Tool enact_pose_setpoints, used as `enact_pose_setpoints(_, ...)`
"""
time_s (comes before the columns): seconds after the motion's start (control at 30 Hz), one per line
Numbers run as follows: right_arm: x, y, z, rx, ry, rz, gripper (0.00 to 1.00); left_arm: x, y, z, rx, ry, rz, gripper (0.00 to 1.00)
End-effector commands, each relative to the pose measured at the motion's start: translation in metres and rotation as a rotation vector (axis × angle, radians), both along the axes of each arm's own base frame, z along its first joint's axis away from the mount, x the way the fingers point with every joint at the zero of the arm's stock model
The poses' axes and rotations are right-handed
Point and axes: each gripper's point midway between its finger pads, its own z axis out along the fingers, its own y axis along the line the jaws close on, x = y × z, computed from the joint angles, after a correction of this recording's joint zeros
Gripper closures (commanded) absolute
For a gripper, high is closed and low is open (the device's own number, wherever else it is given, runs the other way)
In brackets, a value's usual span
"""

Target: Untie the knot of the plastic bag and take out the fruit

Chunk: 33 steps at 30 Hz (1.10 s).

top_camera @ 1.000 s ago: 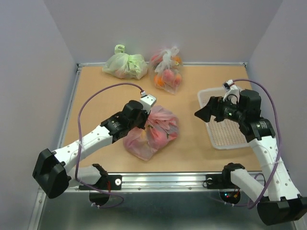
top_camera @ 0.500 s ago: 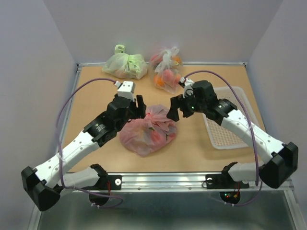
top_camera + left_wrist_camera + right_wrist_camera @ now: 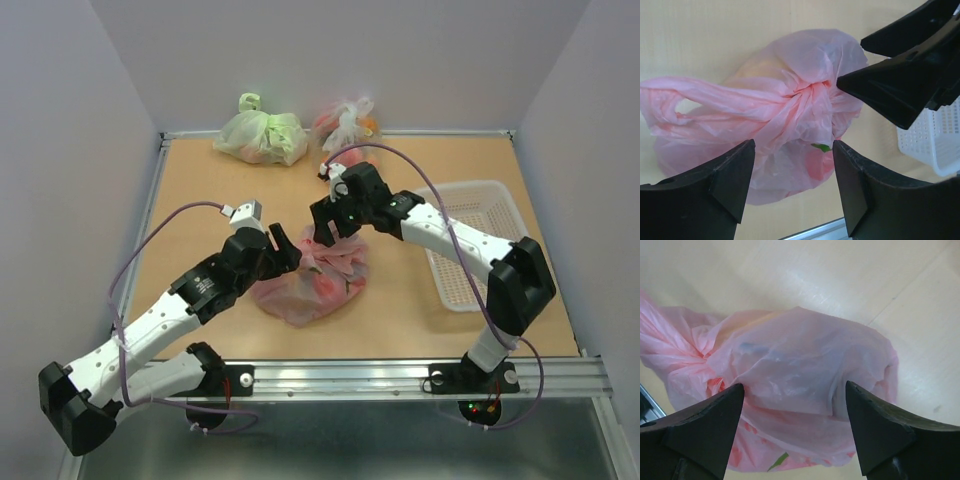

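a tan wooden tabletop (image 3: pixel 200 200) sat boxed in by plain pale grey walls, with a metal rail (image 3: pixel 340 376) along its near edge. the left side of the board lay bare, giving the left arm open room. at the far edge a knotted pale green plastic bag (image 3: pixel 262 137) rested, and just right of it a clear bag of orange-red fruit (image 3: pixel 350 122). the left gripper (image 3: pixel 284 246) hung at the near-left side of the thin translucent pink plastic carrier bag (image 3: pixel 300 295) in the middle of the table, jaws apart and holding nothing. the twisted pink knot (image 3: pixel 815 92) sat on top, still tied, with reddish fruit (image 3: pixel 815 165) showing through the film. the right gripper (image 3: pixel 325 222) hovered over the bag's far side, jaws wide, close to the left one. a white plastic mesh basket (image 3: pixel 470 250) stood near the right edge. a second earlier the left jaws had been shut at the bag, and the right arm had been over the basket.
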Motion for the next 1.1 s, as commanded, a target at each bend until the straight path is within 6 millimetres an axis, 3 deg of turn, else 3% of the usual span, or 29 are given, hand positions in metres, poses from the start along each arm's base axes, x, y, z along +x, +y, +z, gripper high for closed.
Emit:
enact_pose_setpoints(0.0,0.009,0.025,0.005,0.033,-0.059,0.028,0.16,0.0,-0.012,-0.008,-0.098,0.041,0.03,0.26)
enact_pose_setpoints(0.07,0.007,0.027,-0.004,0.026,-0.052,0.016,0.49,0.001,-0.017,-0.019,-0.138,0.061,0.048,0.26)
enact_pose_setpoints(0.1,0.007,0.026,-0.004,0.03,-0.047,0.005,0.84,0.002,-0.018,-0.025,-0.152,0.071,0.059,0.25)
enact_pose_setpoints(0.13,0.005,0.026,-0.004,0.035,-0.045,-0.008,0.98,0.0,-0.017,-0.037,-0.158,0.089,0.067,0.25)
enact_pose_setpoints(0.2,-0.003,0.025,0.003,0.073,-0.047,-0.038,0.99,0.003,-0.024,-0.037,-0.23,0.09,0.085,0.23)
enact_pose_setpoints(0.27,-0.009,0.017,-0.003,0.073,-0.048,-0.096,0.99,0.002,-0.027,-0.044,-0.262,0.104,0.092,0.22)
enact_pose_setpoints(0.3,-0.016,0.02,0.013,0.131,-0.065,-0.129,0.99,0.004,-0.03,-0.04,-0.293,0.098,0.099,0.22)
enact_pose_setpoints(0.33,-0.015,0.017,0.015,0.143,-0.077,-0.175,0.99,0.005,-0.031,-0.04,-0.302,0.097,0.1,0.21)
enact_pose_setpoints(0.37,-0.023,0.015,0.006,0.151,-0.052,-0.184,0.99,0.008,-0.034,-0.034,-0.323,0.082,0.097,0.21)
enact_pose_setpoints(0.43,-0.028,0.017,0.02,0.226,-0.059,-0.242,0.99,0.011,-0.037,-0.027,-0.341,0.062,0.095,0.21)
enact_pose_setpoints(0.57,-0.037,0.019,0.017,0.242,-0.063,-0.305,0.99,0.02,-0.048,-0.008,-0.398,0.001,0.069,0.21)
enact_pose_setpoints(0.7,-0.044,0.025,0.019,0.284,-0.042,-0.326,0.99,0.024,-0.06,-0.022,-0.362,0.036,0.031,0.21)
enact_pose_setpoints(0.8,-0.045,0.025,0.019,0.294,-0.046,-0.347,0.99,0.024,-0.064,-0.03,-0.367,0.055,0.025,0.27)
enact_pose_setpoints(0.9,-0.038,0.008,0.016,0.279,-0.077,-0.439,0.99,0.025,-0.06,-0.027,-0.361,0.047,0.044,0.52)
enact_pose_setpoints(0.93,-0.036,0.001,0.015,0.272,-0.093,-0.468,0.99,0.028,-0.055,-0.022,-0.355,0.027,0.071,0.73)
enact_pose_setpoints(1.0,-0.031,-0.024,0.013,0.243,-0.151,-0.555,0.99,0.03,-0.042,-0.02,-0.302,0.005,0.1,0.9)
enact_pose_setpoints(1.03,-0.03,-0.033,0.013,0.229,-0.173,-0.581,0.99,0.034,-0.033,-0.009,-0.296,-0.031,0.129,1.0)
enact_pose_setpoints(1.07,-0.028,-0.042,0.013,0.222,-0.188,-0.608,0.99,0.035,-0.028,-0.008,-0.277,-0.04,0.136,1.0)
